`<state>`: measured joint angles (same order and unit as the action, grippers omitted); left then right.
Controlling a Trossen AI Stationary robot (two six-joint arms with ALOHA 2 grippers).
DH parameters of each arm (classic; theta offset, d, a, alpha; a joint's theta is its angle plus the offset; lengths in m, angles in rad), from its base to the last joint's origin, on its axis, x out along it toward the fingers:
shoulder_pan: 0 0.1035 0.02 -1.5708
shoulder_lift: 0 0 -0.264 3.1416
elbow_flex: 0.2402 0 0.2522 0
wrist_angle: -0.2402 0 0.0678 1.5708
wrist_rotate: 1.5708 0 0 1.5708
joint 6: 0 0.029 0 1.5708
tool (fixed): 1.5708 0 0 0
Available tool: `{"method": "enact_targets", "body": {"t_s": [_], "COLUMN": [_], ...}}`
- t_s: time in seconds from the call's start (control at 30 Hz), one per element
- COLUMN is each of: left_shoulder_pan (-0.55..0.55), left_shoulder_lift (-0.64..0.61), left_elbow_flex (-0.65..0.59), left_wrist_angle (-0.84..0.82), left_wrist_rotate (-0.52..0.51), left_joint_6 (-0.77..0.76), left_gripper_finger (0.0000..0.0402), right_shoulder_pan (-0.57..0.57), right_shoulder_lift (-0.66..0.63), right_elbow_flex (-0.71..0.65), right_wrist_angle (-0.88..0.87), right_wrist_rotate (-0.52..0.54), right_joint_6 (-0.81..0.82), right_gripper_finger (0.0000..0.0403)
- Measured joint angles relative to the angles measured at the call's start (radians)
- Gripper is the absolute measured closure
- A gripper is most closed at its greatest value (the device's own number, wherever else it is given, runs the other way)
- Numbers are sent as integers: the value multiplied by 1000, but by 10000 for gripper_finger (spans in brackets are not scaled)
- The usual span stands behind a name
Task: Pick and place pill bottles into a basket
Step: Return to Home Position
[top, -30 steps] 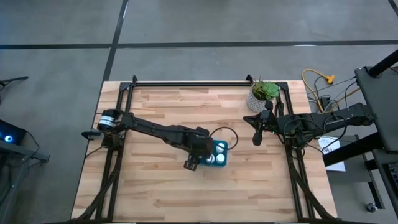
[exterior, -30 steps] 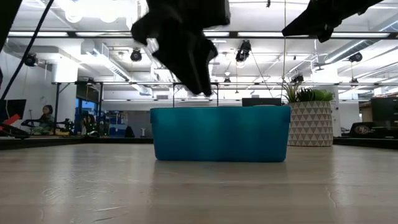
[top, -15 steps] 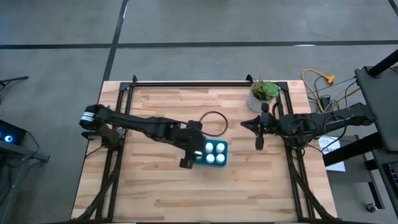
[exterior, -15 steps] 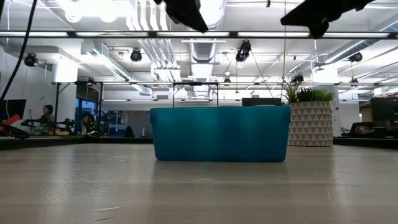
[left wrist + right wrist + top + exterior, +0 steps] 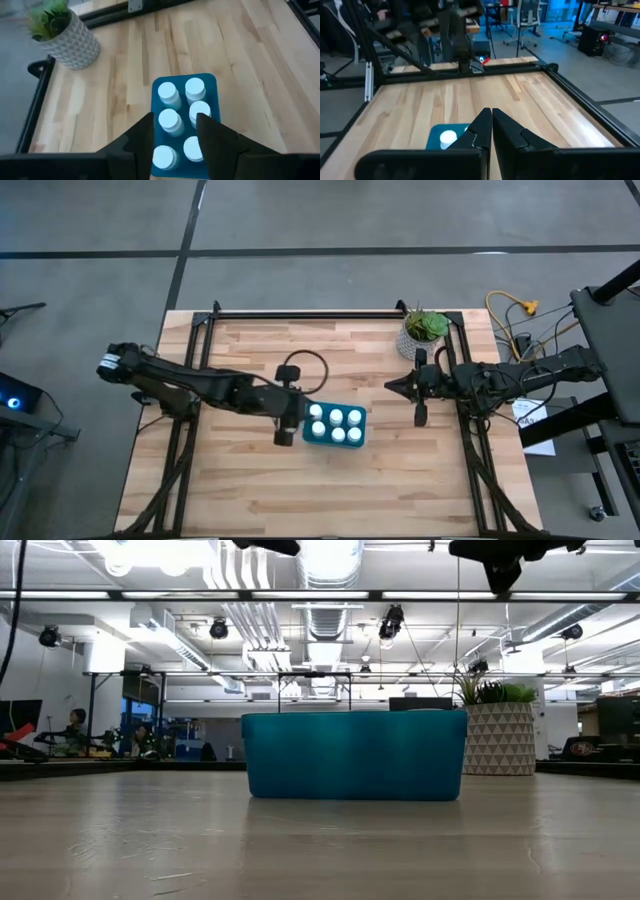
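Note:
The teal basket stands on the wooden table near its middle, and several white pill bottles stand upright inside it in two rows. My left gripper is open and empty, raised above the basket's left end; it also shows in the high view. My right gripper is shut and empty. It hangs in the air to the right of the basket, near the plant pot, and also shows in the high view. In the low view only the basket's wall shows; the bottles are hidden behind it.
A white patterned plant pot with a green plant stands at the table's far right corner; it also shows in the low view. A dark metal frame runs along the table's far edge and sides. Bare wood lies around the basket.
My left gripper has risen from just over the basket, going out of the top of the low view, and has drawn back toward the table's left edge. All the bottles in the basket now show from above. The basket has stayed in place.

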<state>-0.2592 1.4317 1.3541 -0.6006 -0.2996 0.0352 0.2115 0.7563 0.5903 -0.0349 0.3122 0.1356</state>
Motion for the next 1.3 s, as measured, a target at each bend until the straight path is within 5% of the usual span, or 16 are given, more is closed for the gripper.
{"method": "enact_targets", "body": {"t_s": [0.3,0.47,0.6,1.3], "left_shoulder_pan": [41,128,193,283], "left_shoulder_lift": [-218,-309,-329,-554], "left_elbow_flex": [-379,-526,-618,-810], "left_wrist_angle": [427,643,768,882], "left_wrist_rotate": [18,173,231,197], "left_joint_6": [158,154,155,79], "left_gripper_finger": [337,393,396,401], "right_shoulder_pan": [0,0,0,0], "right_shoulder_lift": [0,0,-1,-10], "right_elbow_flex": [-2,-3,-9,-20], "right_wrist_angle": [27,51,70,142], "right_wrist_rotate": [-2,-7,-7,-6], "right_joint_6": [-1,-7,-16,-171], "right_gripper_finger": [394,394,394,394]}}
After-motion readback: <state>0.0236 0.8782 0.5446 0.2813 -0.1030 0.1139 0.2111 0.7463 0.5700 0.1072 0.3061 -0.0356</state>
